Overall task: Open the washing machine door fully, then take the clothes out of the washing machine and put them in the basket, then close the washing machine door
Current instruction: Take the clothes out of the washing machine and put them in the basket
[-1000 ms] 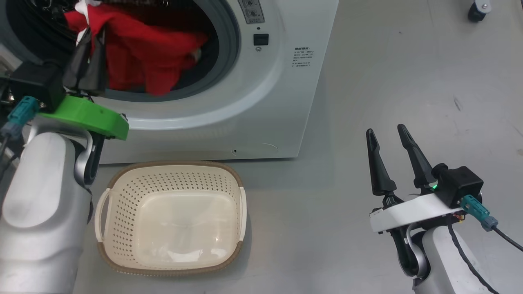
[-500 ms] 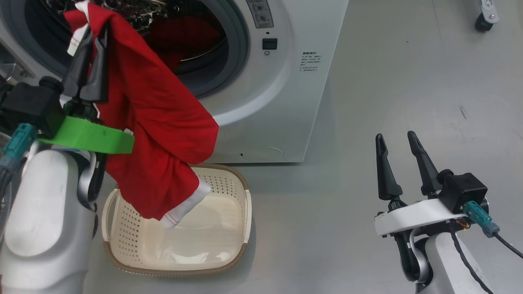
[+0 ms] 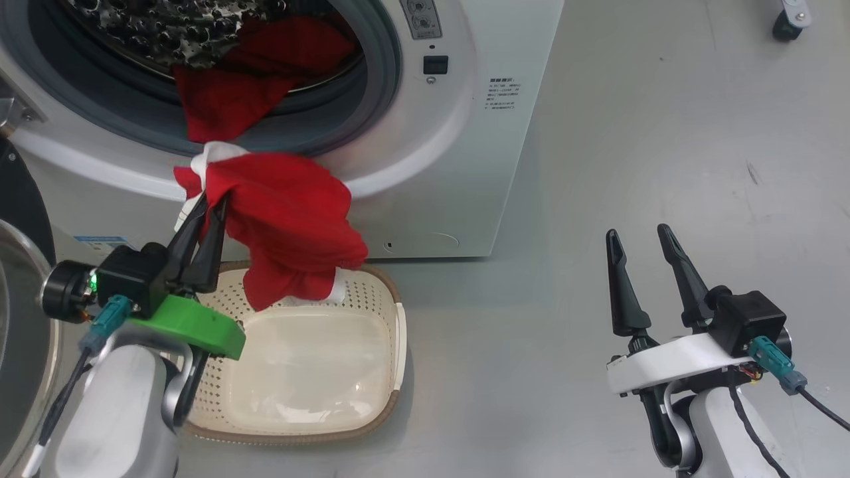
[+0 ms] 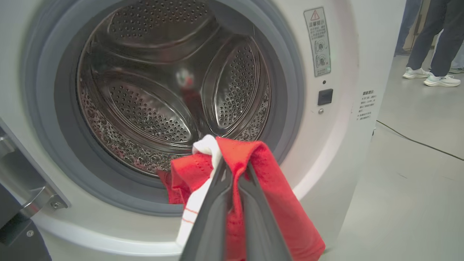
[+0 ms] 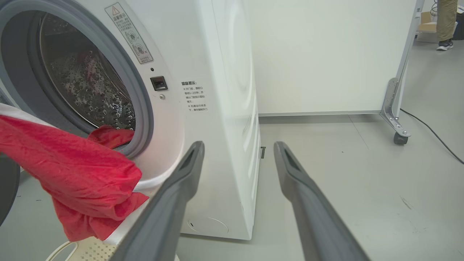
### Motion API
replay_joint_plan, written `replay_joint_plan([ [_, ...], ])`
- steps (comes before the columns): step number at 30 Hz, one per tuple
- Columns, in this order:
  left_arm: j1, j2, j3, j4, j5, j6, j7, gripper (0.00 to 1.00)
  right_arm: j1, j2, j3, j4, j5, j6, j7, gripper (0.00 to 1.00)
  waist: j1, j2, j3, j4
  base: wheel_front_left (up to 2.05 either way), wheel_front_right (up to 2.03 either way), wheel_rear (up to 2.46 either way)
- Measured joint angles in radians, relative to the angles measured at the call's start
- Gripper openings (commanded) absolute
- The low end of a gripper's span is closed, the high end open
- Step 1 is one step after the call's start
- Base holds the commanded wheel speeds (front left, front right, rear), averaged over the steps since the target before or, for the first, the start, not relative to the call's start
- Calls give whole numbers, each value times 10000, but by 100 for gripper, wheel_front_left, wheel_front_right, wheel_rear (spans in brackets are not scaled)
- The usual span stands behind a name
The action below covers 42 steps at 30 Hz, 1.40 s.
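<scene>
Lowered since a moment ago, the left pincer (image 3: 212, 202) is clamped on a red garment (image 3: 292, 219). The garment hangs lengthwise downward, its lower end just over the far rim of the basket (image 3: 397, 332). More red clothes (image 3: 232, 99) spill from the washing machine (image 3: 478, 166) drum. Beside the opening, a warning sticker (image 4: 317, 41) bears a triangle; the printed notice (image 3: 501, 96) is too small to read. The right pincer (image 3: 636, 230) stands apart, holding nothing.
</scene>
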Motion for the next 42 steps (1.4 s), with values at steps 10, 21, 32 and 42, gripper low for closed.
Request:
replay_joint_plan([
  [10,443,249,-295,1406,351,2,512,0,-19,0,63,-136,-138,2,0,100,0,0,618,-222,0,0,0],
  [21,569,322,-368,2857,359,19,1047,0,-270,2,219,-249,-240,31,0,100,0,0,1384,-619,0,0,0],
  [32,-56,318,-211,4188,334,105,1335,0,-636,21,500,-366,-311,38,0,100,0,0,2220,-1201,0,0,0],
  [42,-488,435,148,5267,82,249,1509,0,-870,61,520,-466,-305,77,0,100,0,0,2932,-1900,0,0,0],
])
